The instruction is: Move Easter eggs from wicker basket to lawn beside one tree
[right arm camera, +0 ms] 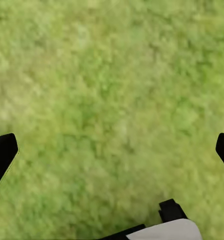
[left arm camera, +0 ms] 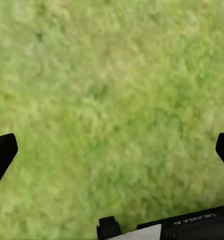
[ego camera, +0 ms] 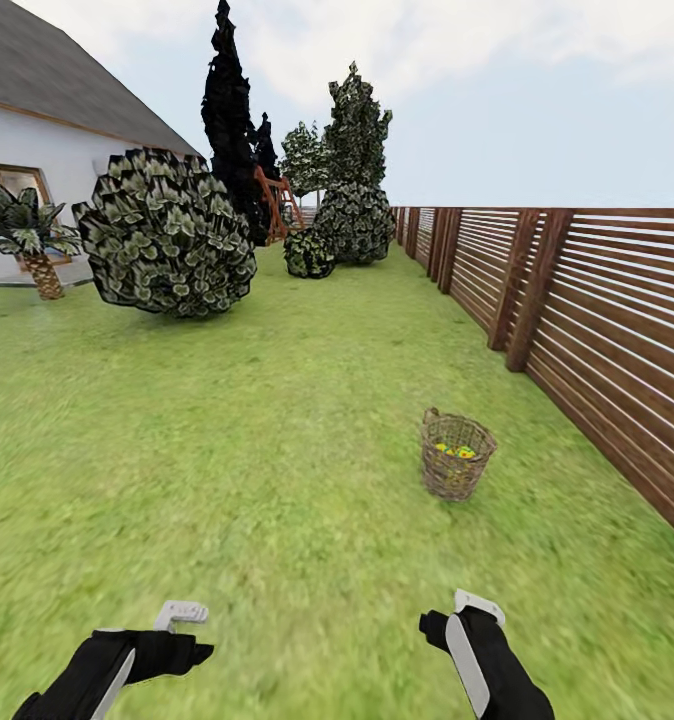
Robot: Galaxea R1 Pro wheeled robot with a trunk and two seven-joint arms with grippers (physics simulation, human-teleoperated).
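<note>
Nearest to us, our left gripper point(ego camera: 182, 612) and right gripper point(ego camera: 474, 603) hang over the lawn point(ego camera: 257, 480), both spread wide and holding nothing. Beyond the right gripper, near the wooden fence point(ego camera: 597, 300), stands the wicker basket point(ego camera: 456, 455) with the Easter eggs point(ego camera: 455, 450) inside, so we judge nothing is done yet. We cannot count the eggs. Far behind the basket stands a tree point(ego camera: 357, 130); shrubs hide its trunk.

bright, flat daylight; grass perhaps blurred.
</note>
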